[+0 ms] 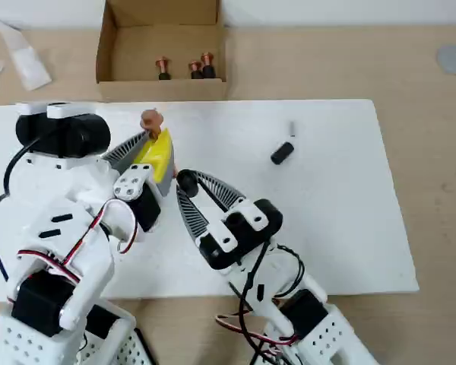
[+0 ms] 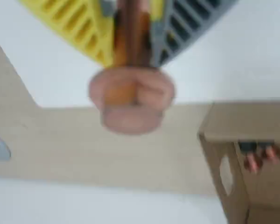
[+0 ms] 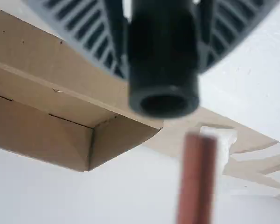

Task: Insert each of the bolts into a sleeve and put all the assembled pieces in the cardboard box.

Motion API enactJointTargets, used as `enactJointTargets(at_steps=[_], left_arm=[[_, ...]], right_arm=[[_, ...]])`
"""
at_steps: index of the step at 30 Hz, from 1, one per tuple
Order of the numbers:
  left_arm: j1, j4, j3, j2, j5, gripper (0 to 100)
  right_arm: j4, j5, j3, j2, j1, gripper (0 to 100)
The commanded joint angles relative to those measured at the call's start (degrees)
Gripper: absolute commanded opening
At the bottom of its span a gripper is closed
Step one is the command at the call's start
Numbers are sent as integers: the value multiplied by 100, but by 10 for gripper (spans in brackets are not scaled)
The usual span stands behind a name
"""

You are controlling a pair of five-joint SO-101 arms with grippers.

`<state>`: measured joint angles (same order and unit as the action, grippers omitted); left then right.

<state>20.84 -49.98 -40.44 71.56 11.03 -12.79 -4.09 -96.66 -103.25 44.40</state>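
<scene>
The left gripper, with one yellow finger and one grey, is clamped tight on a copper bolt. The bolt's round head sticks out past the fingertips toward 12 o'clock in the high view, and its shaft runs back between the fingers. The right gripper, with dark ribbed fingers, sits near the middle of the white mat, at about 4 o'clock from the left one. It grasps a black sleeve. In the right wrist view the sleeve's open end faces outward, and the tip of the copper shaft stands just beside that opening, not inside it. Taking the right gripper as the centre of the dial in the high view, a loose sleeve lies on the mat at about 2 o'clock, well apart from both grippers. A thin grey pin lies near that sleeve, at its 12 o'clock, without touching it. At about 12 o'clock from the left gripper, just past the far edge of the mat, the cardboard box sits open on the wooden table. Three assembled pieces stand in the box along its near wall, copper heads up on dark sleeves. One stands alone and the other two are close together at its 3 o'clock.
</scene>
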Motion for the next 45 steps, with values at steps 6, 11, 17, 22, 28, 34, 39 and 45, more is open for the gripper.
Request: enactJointTargets(at_steps=[6,11,17,22,28,34,39,45], left_arm=[[290,273,26,75,79,7],[615,554,-132,40,62,7],[607,747,-378,40,-396,6],[431,756,-378,40,-536,6],[316,1160,-738,75,-536,6],[378,1213,-923,66,-527,6],[343,1169,-1037,84,-536,6],[651,422,-826,84,-897,6]], right_arm=[[202,26,-13,-400,-110,9],[193,0,-22,-409,-101,9],[193,-290,-22,-409,-110,9],[193,-290,-22,-409,-110,9],[193,-290,-22,-409,-110,9],[193,-290,-22,-409,-110,9],[193,-290,-22,-409,-110,9],[193,-290,-22,-409,-119,9]])
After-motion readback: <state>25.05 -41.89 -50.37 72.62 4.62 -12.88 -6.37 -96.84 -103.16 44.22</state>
